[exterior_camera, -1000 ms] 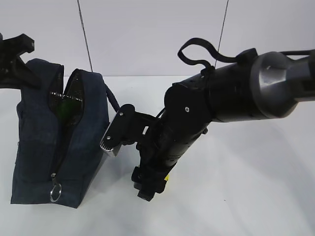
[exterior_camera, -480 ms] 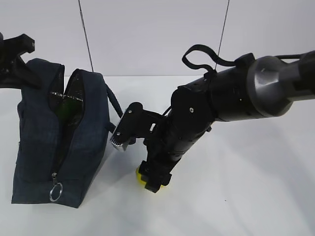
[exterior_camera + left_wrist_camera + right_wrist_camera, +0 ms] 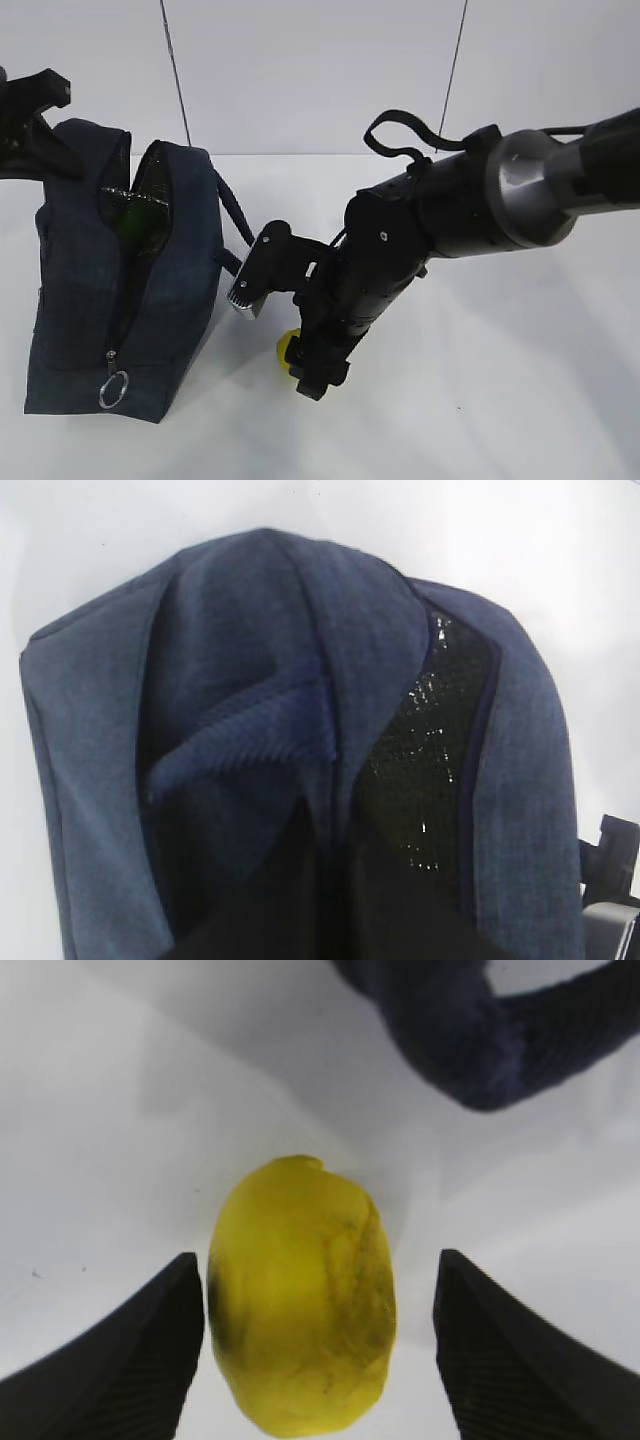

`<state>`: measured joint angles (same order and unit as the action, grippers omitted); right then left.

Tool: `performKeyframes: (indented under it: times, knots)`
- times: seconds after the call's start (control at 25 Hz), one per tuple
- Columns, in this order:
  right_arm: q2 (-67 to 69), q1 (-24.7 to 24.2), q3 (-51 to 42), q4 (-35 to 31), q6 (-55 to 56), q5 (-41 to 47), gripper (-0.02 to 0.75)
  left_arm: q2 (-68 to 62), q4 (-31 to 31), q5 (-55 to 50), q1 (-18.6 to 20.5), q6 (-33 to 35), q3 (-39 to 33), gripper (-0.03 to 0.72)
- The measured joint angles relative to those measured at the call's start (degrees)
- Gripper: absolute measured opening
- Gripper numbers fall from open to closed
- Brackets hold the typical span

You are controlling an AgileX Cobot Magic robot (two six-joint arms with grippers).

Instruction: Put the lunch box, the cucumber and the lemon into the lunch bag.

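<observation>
Standing open-mouthed at the left of the white surface (image 3: 500, 400), the navy lunch bag (image 3: 70, 330) had its zipper run down to the ring pull, and something glossy and dark green, which I took for the cucumber (image 3: 135, 212), showed inside the gap; the lunch box I could not make out anywhere. The lemon was plainly the step in hand, the last thing outside the bag as far as I could judge. The right arm came in from the right edge, bent sharply at the wrist and pitched steeply down and leftward toward the surface just beside the bag. The left arm sat at the bag's upper left corner; its tool was out of clear sight but pinched shut, apparently gripping fabric to hold the mouth apart, though I could not be sure. The right tool (image 3: 320, 1360) stood wide, one finger close against the lemon's side and the other apart from it. The lemon (image 3: 300, 1305) lay on the surface between them, near a strap loop. Next it needed to close squarely, lift, and carry over the opening.
</observation>
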<state>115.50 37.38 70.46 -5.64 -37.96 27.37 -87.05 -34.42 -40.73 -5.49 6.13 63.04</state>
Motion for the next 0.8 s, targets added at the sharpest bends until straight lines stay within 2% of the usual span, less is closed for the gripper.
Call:
performKeyframes:
  times: [0.36,0.64,0.8]
  knots:
    - [1.38,0.0,0.0,-1.49,-0.73,-0.73,0.535,0.0,0.0,0.1,0.0,0.0,0.0,-0.007]
    - [1.38,0.0,0.0,-1.79,-0.73,-0.73,0.438,0.0,0.0,0.1,0.0,0.0,0.0,-0.007]
    - [1.38,0.0,0.0,-1.88,-0.73,-0.73,0.412,0.0,0.0,0.1,0.0,0.0,0.0,-0.007]
